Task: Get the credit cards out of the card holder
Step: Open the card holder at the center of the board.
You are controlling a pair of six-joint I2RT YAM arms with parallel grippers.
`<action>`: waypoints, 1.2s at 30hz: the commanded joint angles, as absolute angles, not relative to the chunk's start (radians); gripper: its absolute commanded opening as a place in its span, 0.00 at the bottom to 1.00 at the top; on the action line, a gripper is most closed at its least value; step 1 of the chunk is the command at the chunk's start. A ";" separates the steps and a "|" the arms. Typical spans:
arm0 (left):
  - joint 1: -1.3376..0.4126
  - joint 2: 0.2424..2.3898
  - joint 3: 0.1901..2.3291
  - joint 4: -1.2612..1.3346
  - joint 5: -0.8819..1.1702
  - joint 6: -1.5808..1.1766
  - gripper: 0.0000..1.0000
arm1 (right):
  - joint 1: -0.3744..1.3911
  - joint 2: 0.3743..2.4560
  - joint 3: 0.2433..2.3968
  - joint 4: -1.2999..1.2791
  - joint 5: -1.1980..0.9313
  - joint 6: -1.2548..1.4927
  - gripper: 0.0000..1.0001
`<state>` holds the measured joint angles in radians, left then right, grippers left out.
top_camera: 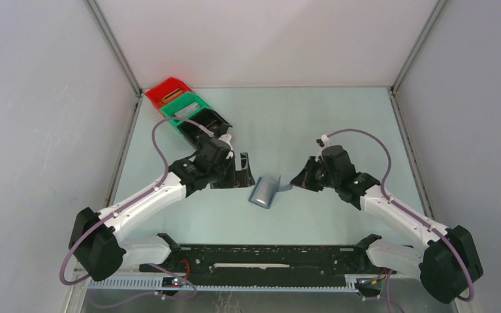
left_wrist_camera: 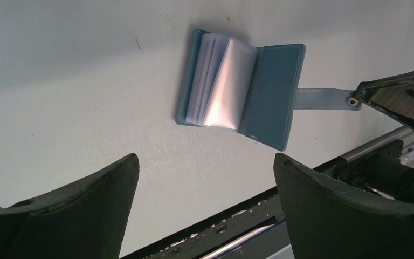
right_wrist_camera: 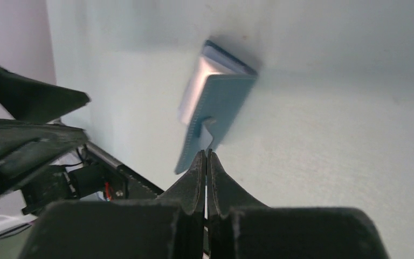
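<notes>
Both set: my right gripper clamps the card holder by its strap; my wide-open left gripper beside the card holder must next pluck the silvery card.

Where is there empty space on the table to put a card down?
The far right of the table, beyond the right tool and right of the bins, is bare. So is the strip between the wallet and the black rail. The middle is crowded: the open left tool and the right tool, pinching the strap, flank the wallet.
</notes>
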<state>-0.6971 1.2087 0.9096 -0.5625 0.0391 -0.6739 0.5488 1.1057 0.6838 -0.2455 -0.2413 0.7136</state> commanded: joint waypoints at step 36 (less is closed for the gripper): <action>-0.703 1.380 0.962 -0.363 0.221 -0.772 0.97 | 0.588 1.002 0.731 -0.316 -0.071 0.752 0.51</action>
<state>-0.7002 1.3495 0.9092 -0.4263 0.1761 -0.7258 0.5087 0.9455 0.6651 -0.3706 -0.1089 0.7162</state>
